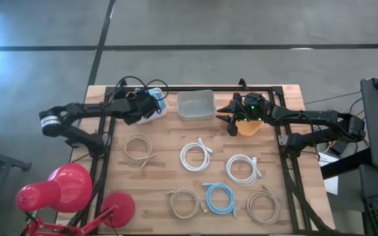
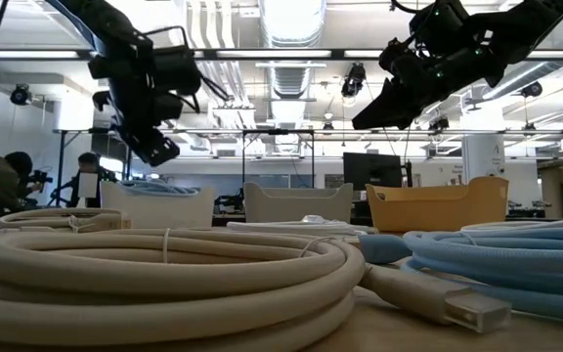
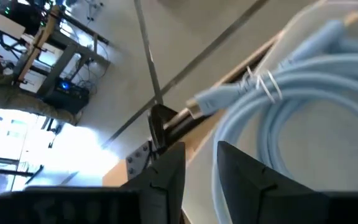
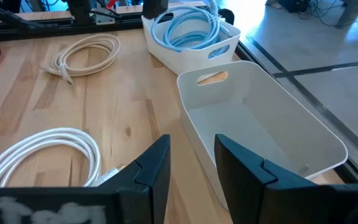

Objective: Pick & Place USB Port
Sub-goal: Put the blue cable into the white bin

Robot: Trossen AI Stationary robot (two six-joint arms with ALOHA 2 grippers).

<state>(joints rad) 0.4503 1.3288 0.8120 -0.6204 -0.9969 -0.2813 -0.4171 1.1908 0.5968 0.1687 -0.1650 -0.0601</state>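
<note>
Below the left gripper [image 1: 151,105], open and empty, a coiled pale-blue USB cable [image 3: 291,112] fills its bin.

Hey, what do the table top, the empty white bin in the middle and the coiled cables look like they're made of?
The table top looks like wood, butcher-block style: pale strips with visible grain, low sheen. The empty white bin seems to be moulded plastic, smooth and matte, with thin walls and a cut-out handle. The coiled cables appear rubber or soft-plastic jacketed, judging by their smooth, flexible loops; the exact compound can't be told.
</note>
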